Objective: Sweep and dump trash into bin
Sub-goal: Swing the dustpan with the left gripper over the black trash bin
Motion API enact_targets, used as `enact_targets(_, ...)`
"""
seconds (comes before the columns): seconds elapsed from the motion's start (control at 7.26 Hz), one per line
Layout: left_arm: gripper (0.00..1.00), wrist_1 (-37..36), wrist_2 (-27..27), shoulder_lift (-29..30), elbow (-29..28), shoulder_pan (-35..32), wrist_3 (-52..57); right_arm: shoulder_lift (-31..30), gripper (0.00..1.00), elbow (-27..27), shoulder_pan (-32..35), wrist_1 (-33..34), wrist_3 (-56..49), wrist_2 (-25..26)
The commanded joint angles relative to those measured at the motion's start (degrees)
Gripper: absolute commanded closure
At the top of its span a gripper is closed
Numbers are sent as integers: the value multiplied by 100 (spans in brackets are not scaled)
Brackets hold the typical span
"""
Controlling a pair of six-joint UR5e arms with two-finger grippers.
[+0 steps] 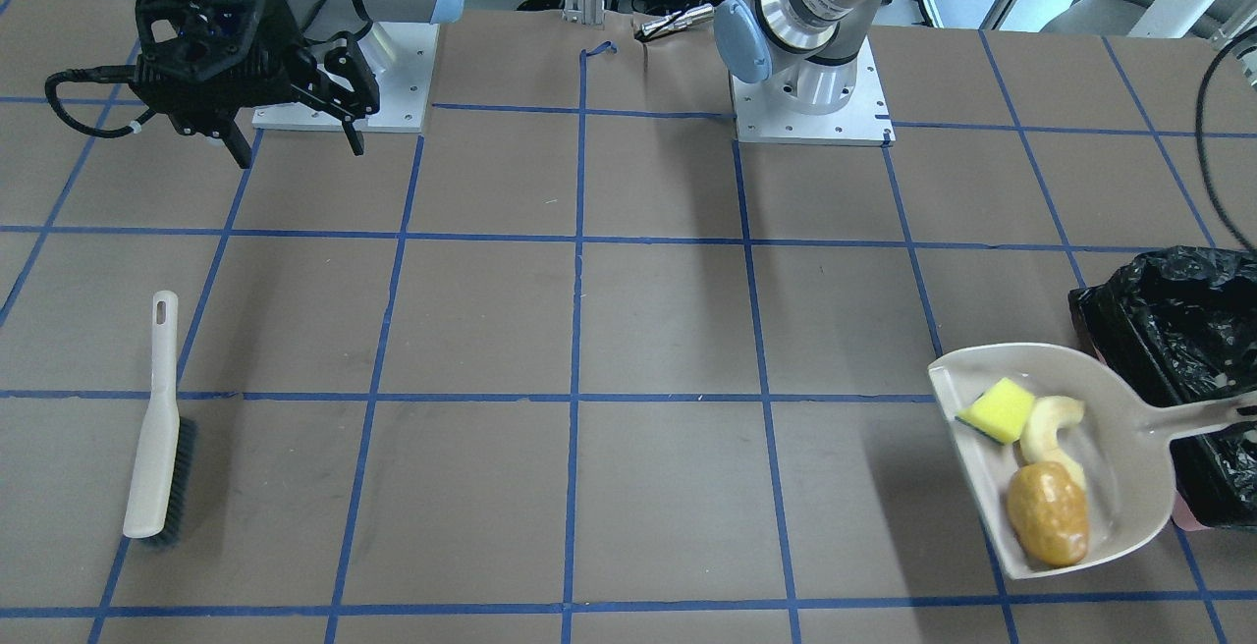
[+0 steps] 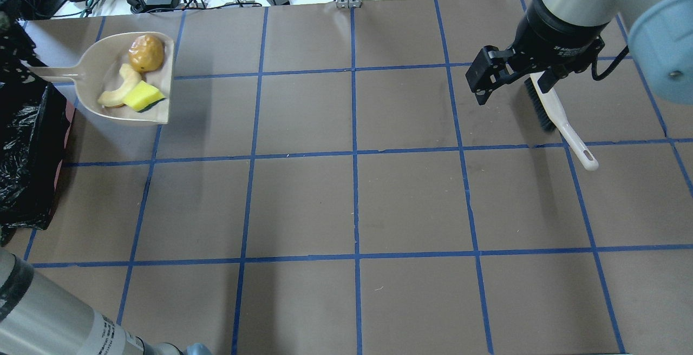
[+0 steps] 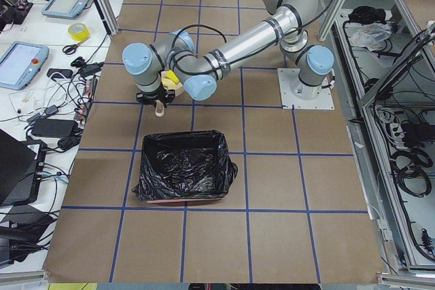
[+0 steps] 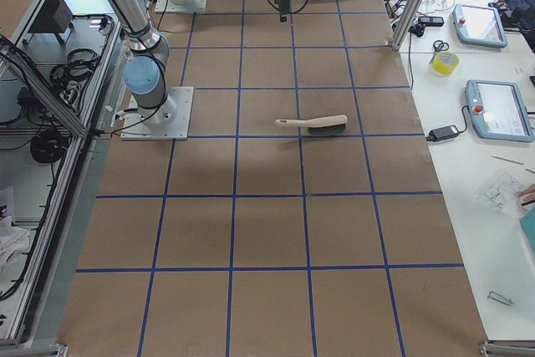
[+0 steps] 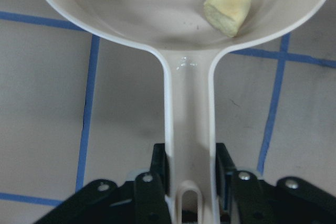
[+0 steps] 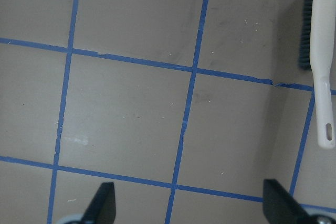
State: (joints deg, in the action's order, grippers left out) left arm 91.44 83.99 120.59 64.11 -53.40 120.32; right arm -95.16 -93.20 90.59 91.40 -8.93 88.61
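Beige dustpan (image 2: 100, 65) holds trash (image 2: 125, 85) | handle toward bin (image 2: 24, 144), left jaws clamping it | right jaws apart, empty

clock dirs per overhead view, from centre of the table (image 2: 352, 203). 4 round to 7 is bare paper, and 11 to 1 too: wide room for a pass. at 10 the dustpan (image 2: 100, 68) blocks, w/ the left gripper (image 5: 190, 169) clamped on its handle. the bin (image 2: 32, 127) sits just beside it at 9, well in from the table edge. the left arm (image 2: 54, 317) cuts in at 8. near 3 the brush (image 2: 566, 130) lies flat. the right gripper (image 2: 511, 87), jaws wide, hangs at 2, raised off the table.
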Motion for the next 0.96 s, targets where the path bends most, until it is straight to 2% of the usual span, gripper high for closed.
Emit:
enact_targets(0.0,100,986,265,113,-1019,793,1322,-38,0,-14,-6,-26,84,16)
enact_targets(0.14,100,1129,432,122,-1232,1109,1884,-38,0,-14,-6,-34,85,7)
enact_targets(0.41,100,1078,583,175,-1278,1655,2774,-38,0,-23,-6,-43,85,-2)
enact_targets(0.69,100,299,661,350,-1313,1894,3653,-47,0,-23,-23,-550,93,16)
enact_targets(0.83,100,147,775,377,-1392,1912,3700,-47,0,-23,-15,-553,94,16)
